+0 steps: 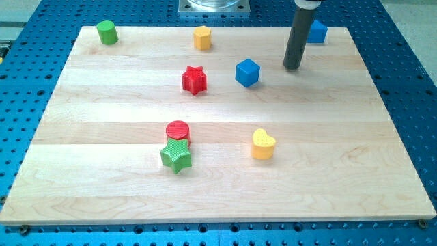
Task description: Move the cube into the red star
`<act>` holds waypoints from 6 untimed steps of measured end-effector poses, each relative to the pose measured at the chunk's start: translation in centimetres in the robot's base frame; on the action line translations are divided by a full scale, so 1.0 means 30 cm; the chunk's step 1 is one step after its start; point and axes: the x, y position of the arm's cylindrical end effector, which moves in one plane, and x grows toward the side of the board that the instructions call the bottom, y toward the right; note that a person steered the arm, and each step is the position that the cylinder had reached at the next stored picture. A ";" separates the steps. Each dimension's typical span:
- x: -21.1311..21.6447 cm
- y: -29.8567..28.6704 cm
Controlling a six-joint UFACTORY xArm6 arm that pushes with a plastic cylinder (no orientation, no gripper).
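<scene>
A blue cube [248, 72] sits on the wooden board [102, 178] right of centre, toward the view's top. A red star [194, 80] lies to its left, a clear gap between them. My tip [292, 67] rests on the board to the right of the cube, a short gap away, not touching it. The dark rod rises from the tip out of the view's top.
A green cylinder [106, 32] stands at the top left, a yellow hexagon-like block [202, 37] at top centre. A second blue block [316, 31] sits behind the rod. A red cylinder [178, 131] touches a green star [176, 156]; a yellow heart [263, 144] lies lower right.
</scene>
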 end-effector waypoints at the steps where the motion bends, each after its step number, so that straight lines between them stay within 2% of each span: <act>1: 0.070 -0.159; 2: 0.176 -0.297; 3: 0.148 -0.292; 5: 0.145 -0.744; 6: 0.234 -0.957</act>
